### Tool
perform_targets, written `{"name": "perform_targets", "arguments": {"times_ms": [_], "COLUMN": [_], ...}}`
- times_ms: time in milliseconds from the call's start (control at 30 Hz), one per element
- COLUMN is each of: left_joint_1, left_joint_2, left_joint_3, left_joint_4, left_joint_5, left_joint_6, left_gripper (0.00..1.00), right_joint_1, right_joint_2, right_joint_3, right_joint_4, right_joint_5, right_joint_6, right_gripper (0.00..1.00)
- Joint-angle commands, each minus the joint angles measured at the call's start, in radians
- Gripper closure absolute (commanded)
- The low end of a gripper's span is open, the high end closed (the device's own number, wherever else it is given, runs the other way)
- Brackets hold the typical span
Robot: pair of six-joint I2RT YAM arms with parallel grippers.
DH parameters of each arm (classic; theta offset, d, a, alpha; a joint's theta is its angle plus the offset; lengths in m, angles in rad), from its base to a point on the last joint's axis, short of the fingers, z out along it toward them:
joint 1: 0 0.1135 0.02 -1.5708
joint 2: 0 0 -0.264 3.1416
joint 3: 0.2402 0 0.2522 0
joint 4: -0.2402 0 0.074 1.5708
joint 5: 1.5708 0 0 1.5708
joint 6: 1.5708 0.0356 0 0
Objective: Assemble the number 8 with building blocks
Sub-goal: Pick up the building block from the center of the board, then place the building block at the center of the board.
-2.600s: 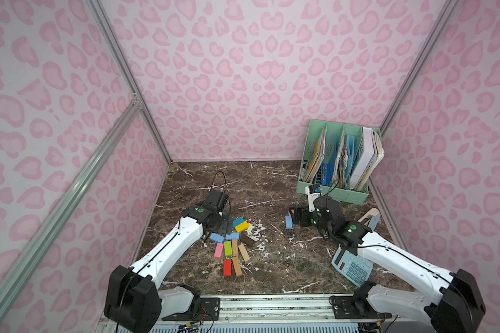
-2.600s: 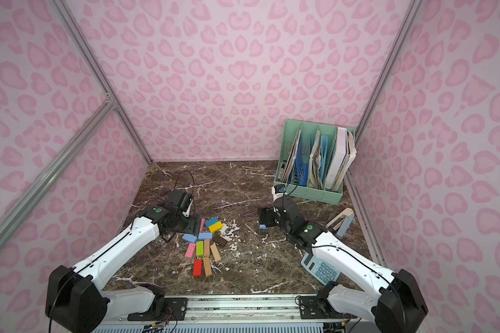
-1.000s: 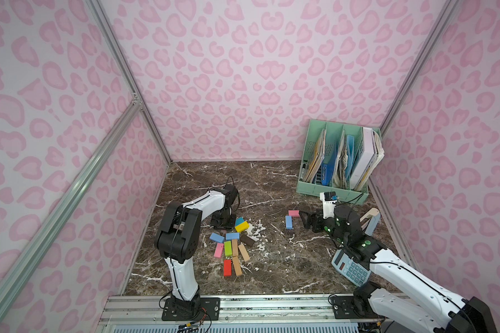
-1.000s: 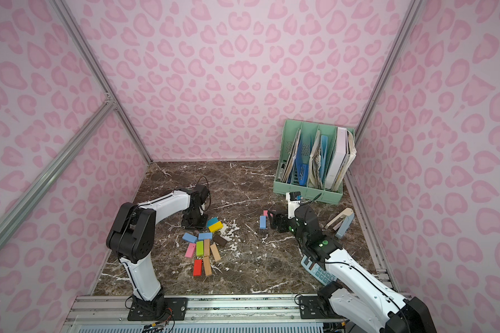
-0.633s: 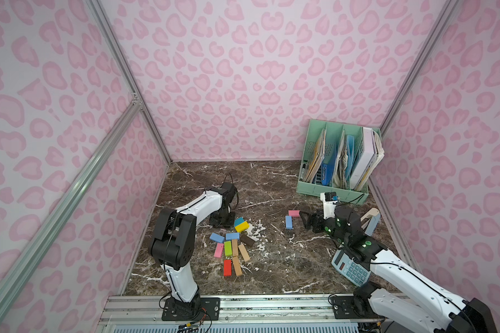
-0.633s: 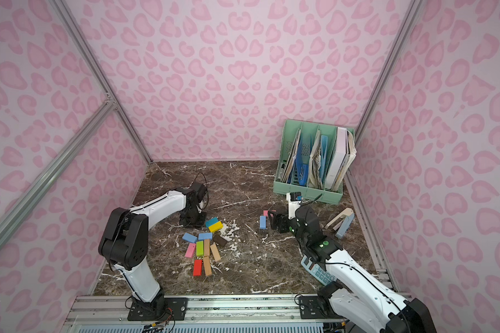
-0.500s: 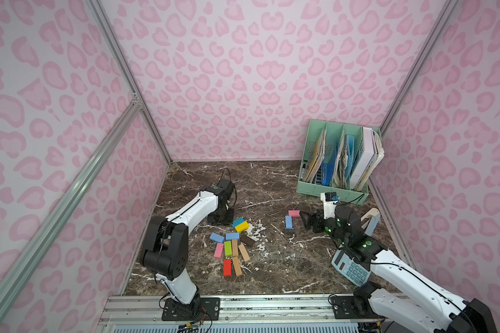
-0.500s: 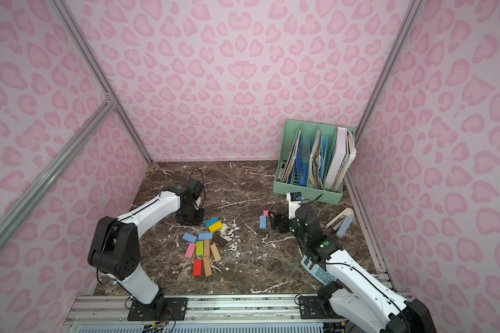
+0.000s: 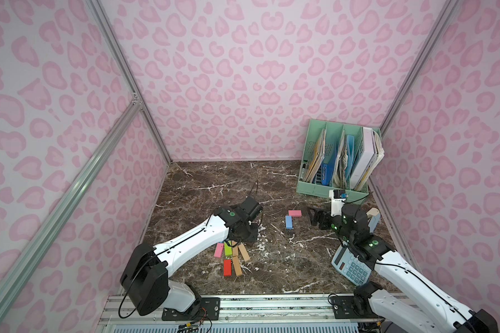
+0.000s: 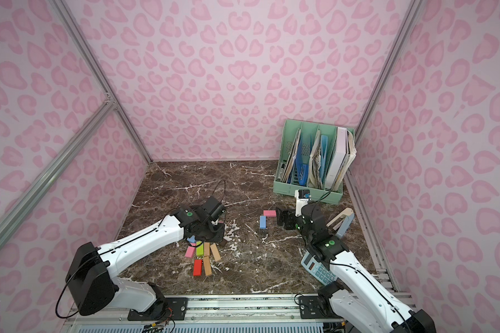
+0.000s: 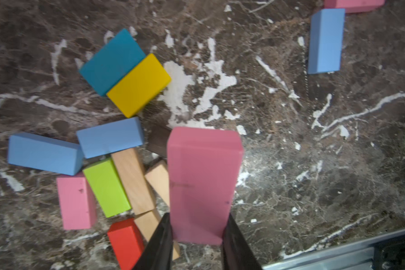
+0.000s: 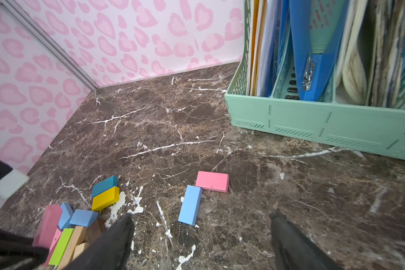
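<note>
My left gripper (image 11: 198,218) is shut on a pink building block (image 11: 202,182) and holds it just above the pile; the right wrist view shows this block (image 12: 47,224). Under it lie teal (image 11: 112,60), yellow (image 11: 138,84), two light blue (image 11: 110,136), green (image 11: 105,187), tan (image 11: 132,180), red (image 11: 124,240), pink (image 11: 75,201) and dark brown (image 11: 158,142) blocks. Apart to the right, a light blue block (image 9: 288,222) and a pink block (image 9: 295,213) meet in an L. My right gripper (image 12: 201,222) stands open just right of them, empty.
A mint file holder (image 9: 339,161) full of folders stands at the back right. A pale blue calculator (image 9: 351,265) lies under my right arm, and a tan and blue stapler-like object (image 9: 373,219) sits by the right wall. Pink walls close three sides; a metal rail (image 9: 272,305) runs along the front.
My left arm has swung so that its gripper, with the pink block, now hangs over the pile's far end and hides the teal and yellow blocks from above. The right jaws have spread slightly wider.
</note>
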Motion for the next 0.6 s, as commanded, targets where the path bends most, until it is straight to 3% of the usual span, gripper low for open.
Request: {"name": "perform_targets", "arguments": {"times_ms": [0,233,567], "left_joint_1": [-0.082,-0.216,-0.261], "left_joint_2": [0.034,0.22,0.422], "left_joint_3": [0.007,0.073,0.133], "left_joint_4": [0.089,0.158,0.258], "left_joint_5": [-0.05,-0.069,0.03], "left_joint_6": [-0.139,-0.193,-0.229], "left_gripper": [0.76,0.76,0.75], "right_joint_1": [-0.002,-0.007,-0.011], "right_joint_2": [-0.006,-0.019,-0.039], "right_joint_3": [0.013,0.015,0.005], "right_joint_4": [-0.029,-0.058,-0.093], "right_joint_5": [0.017,0.03,0.035], "right_joint_6": [0.007,0.029,0.045], "right_gripper": [0.07,0.07,0.07]}}
